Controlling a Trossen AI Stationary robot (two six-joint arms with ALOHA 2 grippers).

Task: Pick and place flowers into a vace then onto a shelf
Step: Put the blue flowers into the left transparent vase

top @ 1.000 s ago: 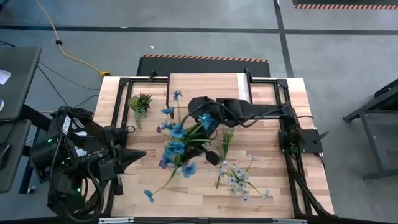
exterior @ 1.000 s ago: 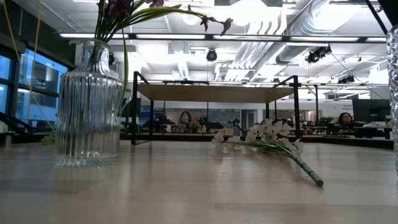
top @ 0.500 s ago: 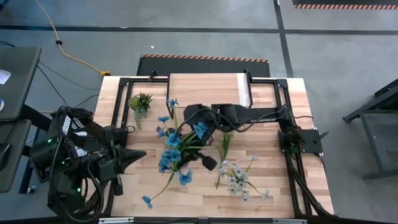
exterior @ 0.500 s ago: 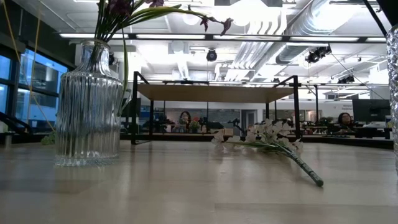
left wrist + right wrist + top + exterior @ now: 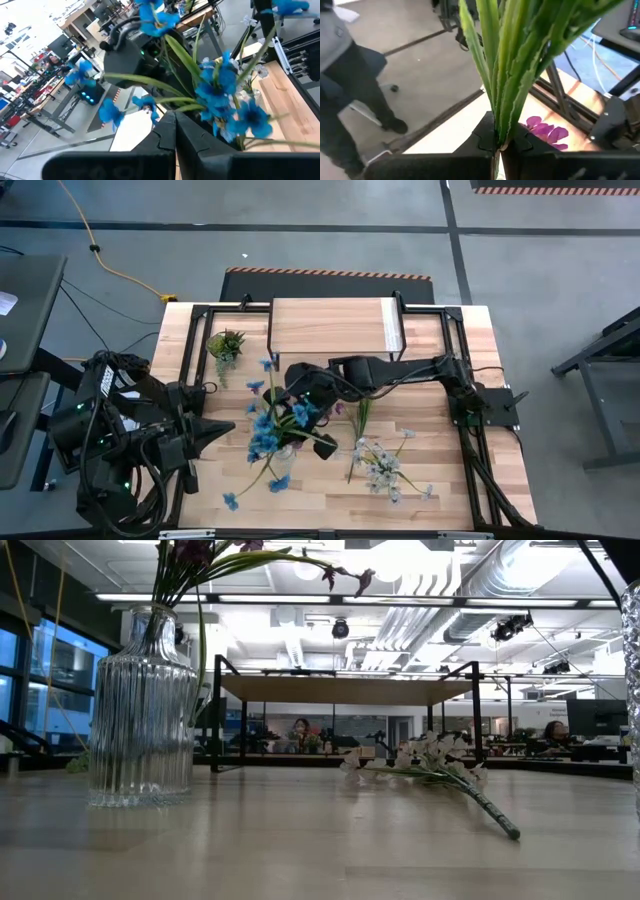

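Between my right gripper's (image 5: 499, 142) pressed fingers were the green stems of the blue flowers (image 5: 268, 425), carried above the counter (image 5: 440, 485). My left gripper (image 5: 205, 430) waited shut beside them. White flowers (image 5: 382, 465) lay below, unpicked. Beyond my right gripper the shelf (image 5: 333, 326) held nothing.

No text, label, brand, number or sign can be read anywhere in these views.

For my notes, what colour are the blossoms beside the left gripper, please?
Bright blue blossoms, clearest in the left wrist view.
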